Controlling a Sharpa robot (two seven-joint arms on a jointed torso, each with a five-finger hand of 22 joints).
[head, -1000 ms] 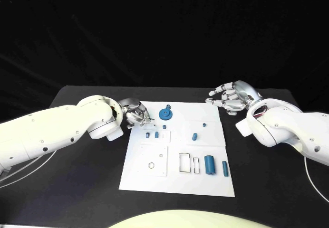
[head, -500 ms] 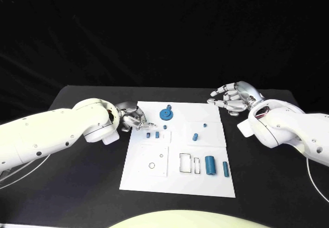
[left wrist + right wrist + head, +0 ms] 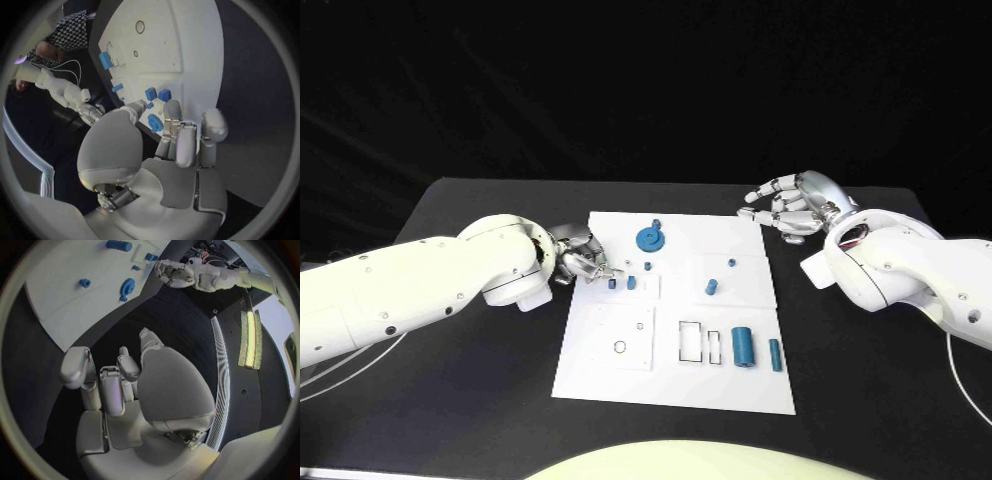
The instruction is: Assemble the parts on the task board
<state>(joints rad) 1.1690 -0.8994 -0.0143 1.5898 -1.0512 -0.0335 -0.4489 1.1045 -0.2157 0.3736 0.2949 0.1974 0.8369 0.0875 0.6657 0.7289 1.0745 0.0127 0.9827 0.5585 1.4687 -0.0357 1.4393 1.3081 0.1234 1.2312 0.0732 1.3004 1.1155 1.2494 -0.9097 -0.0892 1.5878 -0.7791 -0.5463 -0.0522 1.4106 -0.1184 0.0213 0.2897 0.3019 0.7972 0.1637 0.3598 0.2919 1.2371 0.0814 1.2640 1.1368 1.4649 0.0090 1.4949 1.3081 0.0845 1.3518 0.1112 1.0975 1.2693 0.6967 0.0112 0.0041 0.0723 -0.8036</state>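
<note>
Two white arms reach over the black table (image 3: pixel 473 400), with the white task board (image 3: pixel 675 380) lying between them. Left hand (image 3: pixel 584 258) sits at the board's left edge, fingers curled in close together; I cannot tell whether anything is pinched in them. In the left wrist view, its fingertips (image 3: pixel 173 111) hang just beside two small blue blocks (image 3: pixel 157 94) on the board. Right hand (image 3: pixel 790 207) hovers off the board's far right corner, over the table, fingers loosely curled and apart, holding nothing. On the board: a blue gear (image 3: pixel 651 239) near the far edge, a blue peg (image 3: pixel 711 289) mid-board, a large blue cylinder (image 3: pixel 741 347) and a slimmer blue pin (image 3: pixel 773 353) near the right edge, beside a rectangular slot (image 3: pixel 689 341).
</note>
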